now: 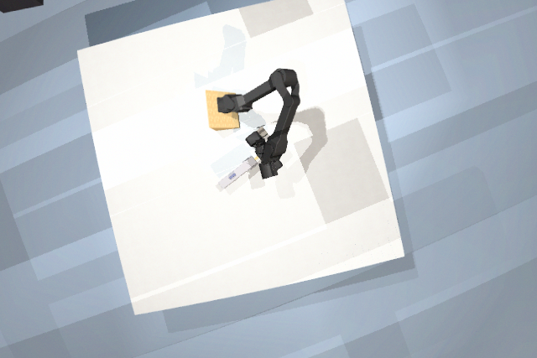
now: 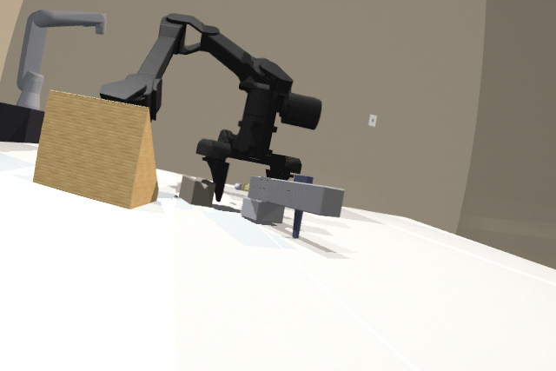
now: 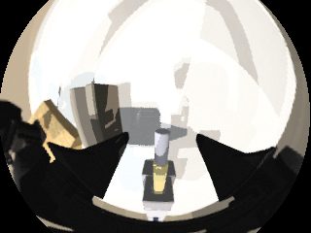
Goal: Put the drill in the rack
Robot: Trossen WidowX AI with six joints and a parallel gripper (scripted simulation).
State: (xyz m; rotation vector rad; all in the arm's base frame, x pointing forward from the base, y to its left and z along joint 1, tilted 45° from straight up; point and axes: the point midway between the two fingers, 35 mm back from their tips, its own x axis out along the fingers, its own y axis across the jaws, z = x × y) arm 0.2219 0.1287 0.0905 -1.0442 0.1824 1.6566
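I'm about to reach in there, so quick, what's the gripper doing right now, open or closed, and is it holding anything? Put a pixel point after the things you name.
Gripper (image 1: 259,158) (image 2: 248,191) (image 3: 162,136): open, holding nothing.
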